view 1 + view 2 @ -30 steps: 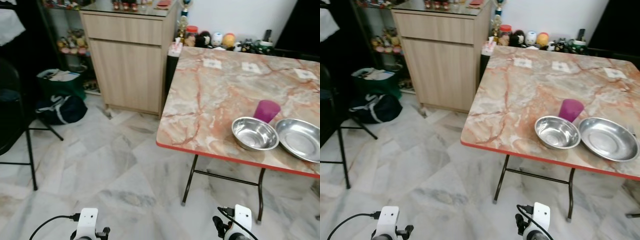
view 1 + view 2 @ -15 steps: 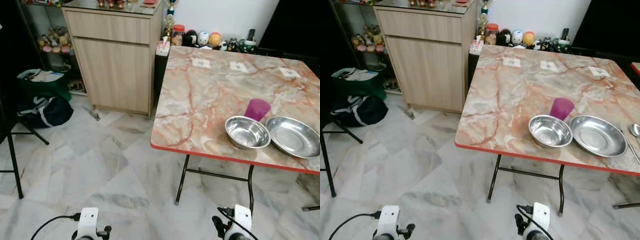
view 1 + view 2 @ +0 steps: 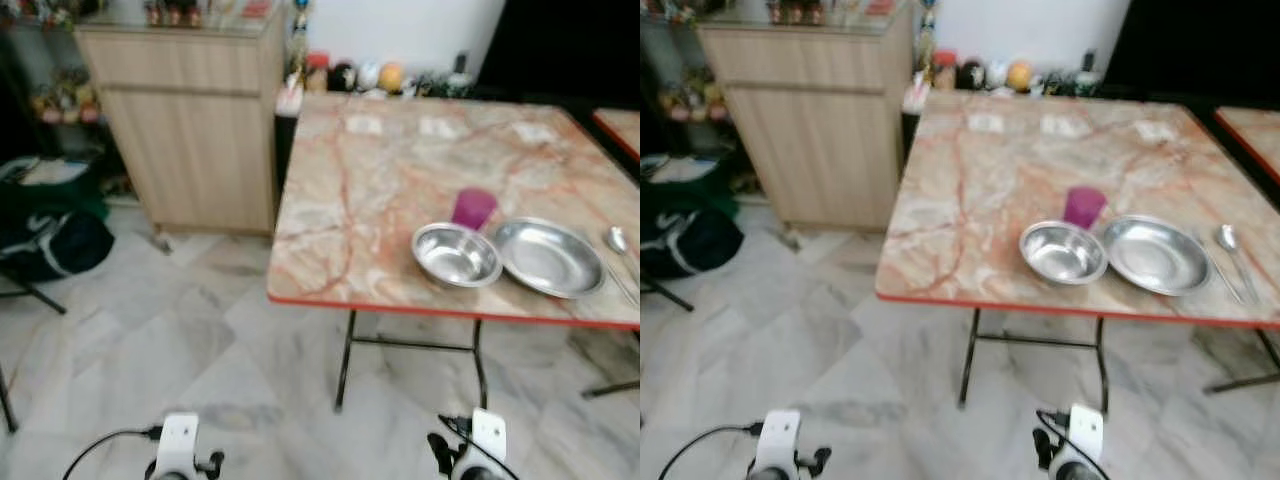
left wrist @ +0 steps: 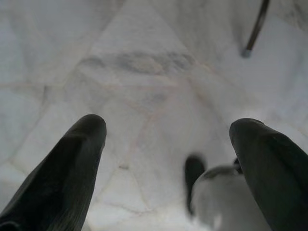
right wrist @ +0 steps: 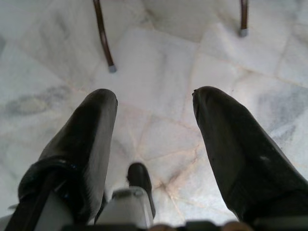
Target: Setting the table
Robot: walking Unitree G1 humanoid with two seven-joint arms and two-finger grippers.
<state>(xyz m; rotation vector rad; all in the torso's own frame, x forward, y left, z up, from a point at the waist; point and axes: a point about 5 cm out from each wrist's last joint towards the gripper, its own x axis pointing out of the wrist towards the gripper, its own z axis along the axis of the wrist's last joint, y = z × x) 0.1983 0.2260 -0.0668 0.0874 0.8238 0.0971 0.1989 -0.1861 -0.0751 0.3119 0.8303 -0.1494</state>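
Bright, even light; slight motion blur

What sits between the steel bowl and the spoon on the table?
A shallow steel plate lies between the bowl and the spoon, beside the bowl. The right eye view shows this.

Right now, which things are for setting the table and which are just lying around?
For the job: steel bowl, steel plate, purple cup, spoon, all on the marble table.

Just lying about: wooden cabinet, dark bag on the floor, little figurines behind the table.
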